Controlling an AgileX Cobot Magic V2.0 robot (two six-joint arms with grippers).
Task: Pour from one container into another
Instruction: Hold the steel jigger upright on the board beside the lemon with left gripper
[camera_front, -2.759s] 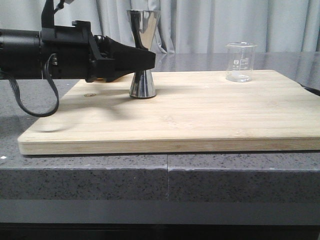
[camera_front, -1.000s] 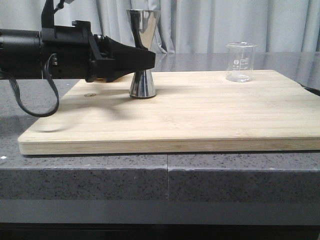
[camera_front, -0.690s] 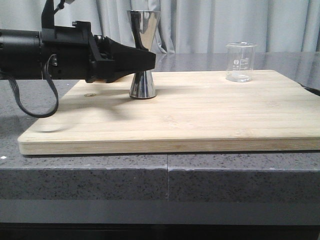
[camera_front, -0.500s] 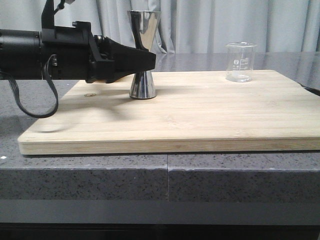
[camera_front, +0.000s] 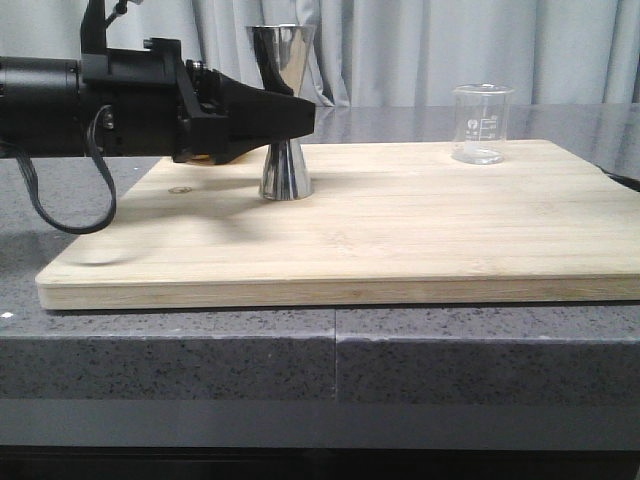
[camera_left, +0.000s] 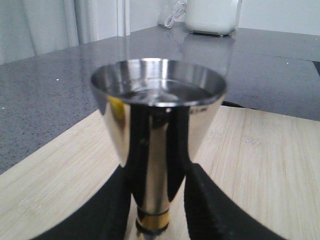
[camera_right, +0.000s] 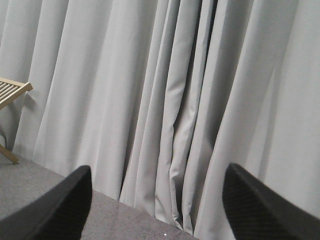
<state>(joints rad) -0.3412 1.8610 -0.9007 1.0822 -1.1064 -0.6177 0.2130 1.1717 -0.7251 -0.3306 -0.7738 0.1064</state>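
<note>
Upright on a pale wooden board (camera_front: 400, 240), the steel jigger (camera_front: 284, 110) shows its hourglass shape: a wide polished upper cone, a thin gold band at the waist, and a flared lower cone whose foot looks to sit on or just above the wood, the front view cannot settle which. Seen from the left wrist camera, the jigger's mouth mirrors the room, with a film of liquid or reflection visible inside. The left gripper (camera_front: 296, 118) reaches in horizontally from the left side of the board, its two black fingers (camera_left: 202, 200) opening on either side of the jigger's narrow waist, letting it go. Well apart, near the far right corner of the board, a small clear glass beaker (camera_front: 482, 123) with white printed marks stands upright, a little clear liquid at its bottom. The board lies on a speckled grey counter (camera_front: 200, 350). The right gripper (camera_right: 155, 200) points at pale curtains (camera_right: 175, 100), its two dark fingertips spread wide apart and holding nothing.
</note>
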